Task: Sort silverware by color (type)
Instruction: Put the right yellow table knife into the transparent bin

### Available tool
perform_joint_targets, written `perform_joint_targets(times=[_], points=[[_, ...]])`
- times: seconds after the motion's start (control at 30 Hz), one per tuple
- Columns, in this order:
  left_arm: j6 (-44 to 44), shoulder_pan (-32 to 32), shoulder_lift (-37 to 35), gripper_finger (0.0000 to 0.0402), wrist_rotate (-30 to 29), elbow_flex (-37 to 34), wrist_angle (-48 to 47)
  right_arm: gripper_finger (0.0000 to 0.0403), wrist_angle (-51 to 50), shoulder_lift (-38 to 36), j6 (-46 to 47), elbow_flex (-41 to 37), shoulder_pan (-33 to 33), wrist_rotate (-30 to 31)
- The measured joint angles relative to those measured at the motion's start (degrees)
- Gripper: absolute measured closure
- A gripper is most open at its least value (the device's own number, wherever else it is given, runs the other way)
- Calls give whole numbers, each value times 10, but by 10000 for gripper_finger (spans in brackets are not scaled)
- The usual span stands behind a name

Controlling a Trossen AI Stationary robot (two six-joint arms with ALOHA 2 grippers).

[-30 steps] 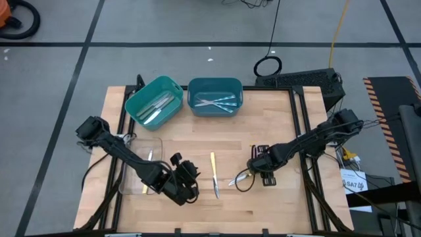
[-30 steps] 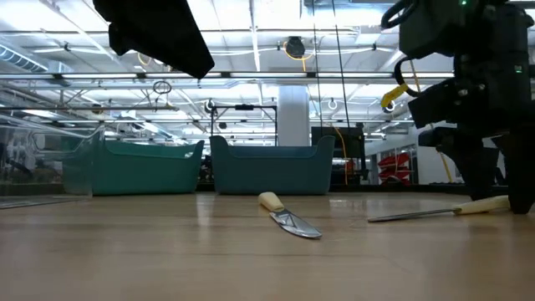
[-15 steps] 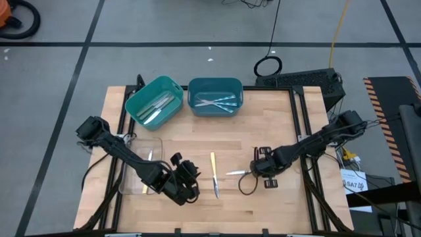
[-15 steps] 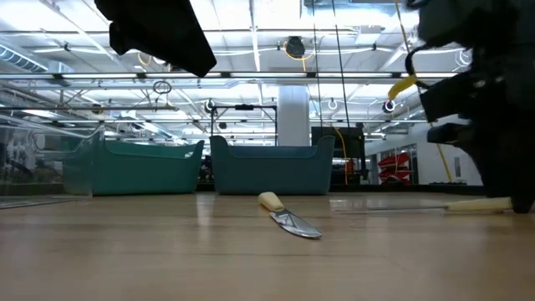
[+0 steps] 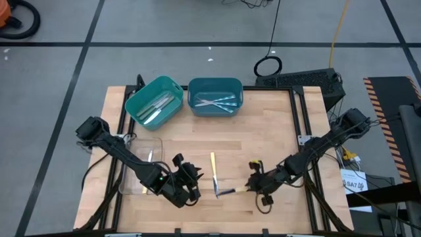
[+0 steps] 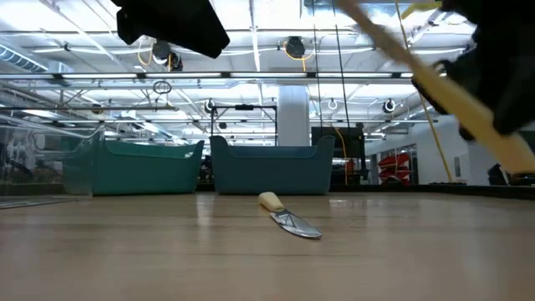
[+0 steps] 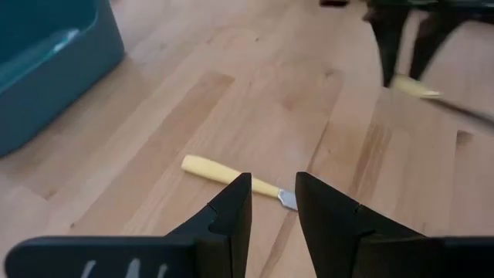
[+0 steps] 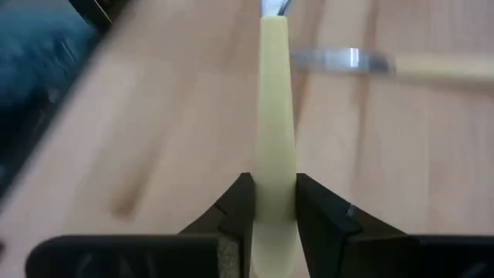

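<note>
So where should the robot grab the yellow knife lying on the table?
By its yellow handle, from straight above. The knife lies flat and apart from other things, handle toward the bins; its handle looks thicker than the blade. The left end effector is beside it.

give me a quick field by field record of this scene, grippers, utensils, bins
right gripper: shut on a yellow-handled utensil, held above the table's front middle
left gripper: open, empty, hovering near the front, left of centre
loose utensil: yellow handle, lying on the table between the two grippers
left teal bin: holds pale utensils
right teal bin: holds light-blue utensils
clear tray: front left, at least one yellow utensil in it, partly hidden by the left arm
</note>
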Motion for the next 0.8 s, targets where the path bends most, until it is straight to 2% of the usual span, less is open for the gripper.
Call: perform_joint_targets(times=[0.33, 0.6, 0.8], points=[[13, -4, 0, 291, -27, 0, 25, 337, 284, -1, -112, -60, 10, 11], [88, -4, 0, 291, -28, 0, 103, 337, 368, -1, -172, -63, 6, 36], [108, -4, 0, 291, -28, 0, 125, 337, 414, -1, -204, -63, -11, 45]])
